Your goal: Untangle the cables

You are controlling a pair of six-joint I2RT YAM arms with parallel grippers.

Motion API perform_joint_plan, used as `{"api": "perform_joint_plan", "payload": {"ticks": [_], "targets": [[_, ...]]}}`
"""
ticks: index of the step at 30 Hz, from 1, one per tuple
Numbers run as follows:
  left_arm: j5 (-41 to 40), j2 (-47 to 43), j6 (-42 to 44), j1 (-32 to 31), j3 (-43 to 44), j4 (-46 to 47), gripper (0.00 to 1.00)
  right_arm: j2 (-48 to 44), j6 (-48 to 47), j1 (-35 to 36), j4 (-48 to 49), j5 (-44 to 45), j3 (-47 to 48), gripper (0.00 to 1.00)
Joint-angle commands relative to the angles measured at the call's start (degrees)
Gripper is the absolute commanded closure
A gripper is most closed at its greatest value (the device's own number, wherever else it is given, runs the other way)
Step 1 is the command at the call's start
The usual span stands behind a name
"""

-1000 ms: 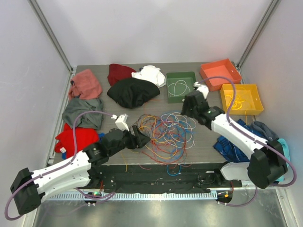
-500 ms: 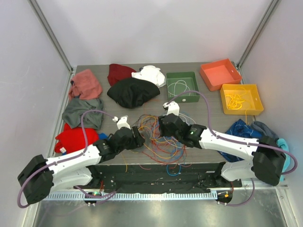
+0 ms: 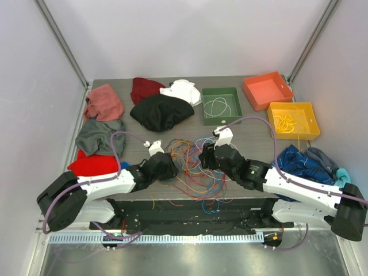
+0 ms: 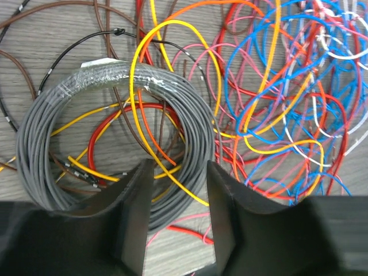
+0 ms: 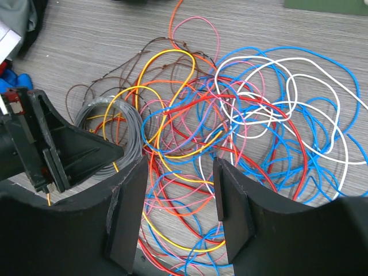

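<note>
**Cables** (image 3: 198, 160): a loose, many-coloured tangle on the worktop (image 3: 172, 131), centre front, between the two arms.

**Left end effector** (image 4: 179, 167): jaws partly apart. They straddle the near edge of a grey coil (image 4: 34, 155) and a yellow loop (image 4: 172, 24) (whether either finger touches them cannot be told). Nothing is clamped.

**Right end effector** (image 5: 179, 167): jaws apart, poised well above red, blue and pink strands, nothing held. The left end effector lies just beyond it, across the tangle.
</note>
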Motion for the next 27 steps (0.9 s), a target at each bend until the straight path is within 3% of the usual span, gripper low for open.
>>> {"api": "perform_joint_plan", "payload": {"ticks": [1,6,8,14,17,27], "targets": [[-1.74,2.58,-0.54,0.73,2.42,4.32,0.60,-1.89,0.63,0.14,-0.01,2.30,-0.85,0.44],[-4.19,0.14,0.34,0.73,3.73,-1.10,0.83,-3.74,1.51,0.14,-1.23,4.49,-1.91,0.46],[-5.86,-5.48,1.91,0.73,4.26,-3.93,0.91,-4.96,1.69,0.14,-0.98,5.37,-2.87,0.46],[-10.00,-26.64,6.13,0.29,9.96,-15.63,0.99,-6.82,1.86,0.14,0.78,5.20,-3.14,0.47],[-10.88,-30.80,11.14,0.20,16.46,-18.00,1.00,-7.26,0.81,0.14,1.57,3.45,-2.00,0.47],[-4.03,-16.16,27.75,0.12,48.78,-18.89,1.00,-13.14,-0.51,0.32,7.80,-4.29,-0.32,0.41]]}}
